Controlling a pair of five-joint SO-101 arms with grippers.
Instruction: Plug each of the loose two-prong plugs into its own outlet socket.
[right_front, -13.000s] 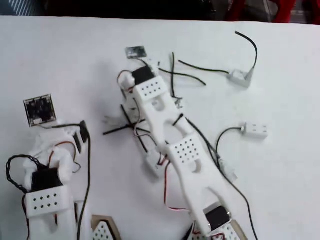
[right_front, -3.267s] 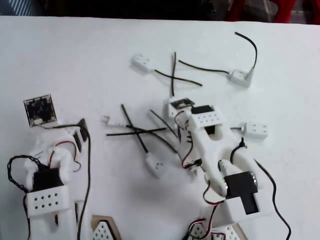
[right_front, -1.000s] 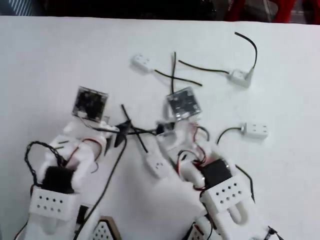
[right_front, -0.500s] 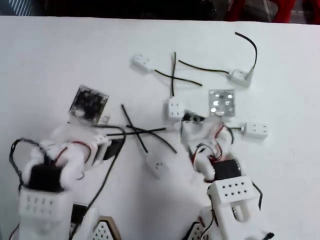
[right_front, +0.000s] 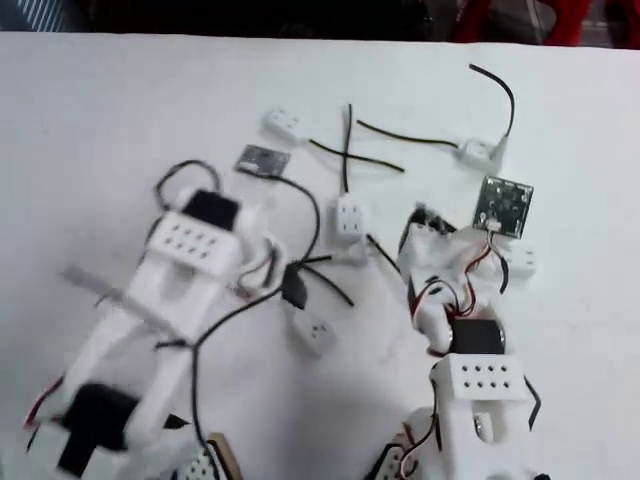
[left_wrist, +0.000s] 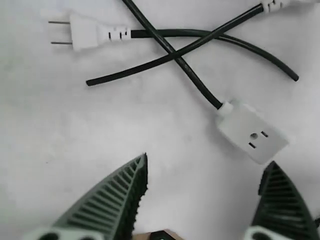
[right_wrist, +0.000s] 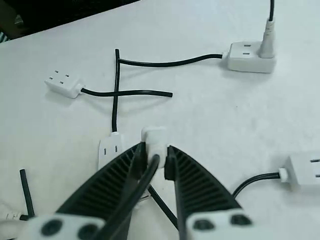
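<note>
My right gripper (right_wrist: 156, 155) is shut on a white two-prong plug (right_wrist: 154, 137), its black cord running back between the fingers. The plug is held just beside a white outlet socket (right_wrist: 110, 150), which lies mid-table (right_front: 348, 217). My left gripper (left_wrist: 207, 165) is open above the table with nothing between its fingers. Ahead of it lie another white socket (left_wrist: 252, 139) on a black cord and a loose white plug (left_wrist: 85, 34) with two bare prongs. The far right socket (right_wrist: 247, 57) has a plug seated in it.
More sockets lie at the far left (right_front: 283, 124), near the right arm (right_front: 518, 260) and at the centre front (right_front: 315, 333). Black cords (right_front: 350, 150) cross in the middle of the white table (right_front: 120, 110). Both arms crowd the front half.
The left arm has stretched forward and right, toward the table's centre. The right arm has shifted right, its gripper still by the middle socket.
</note>
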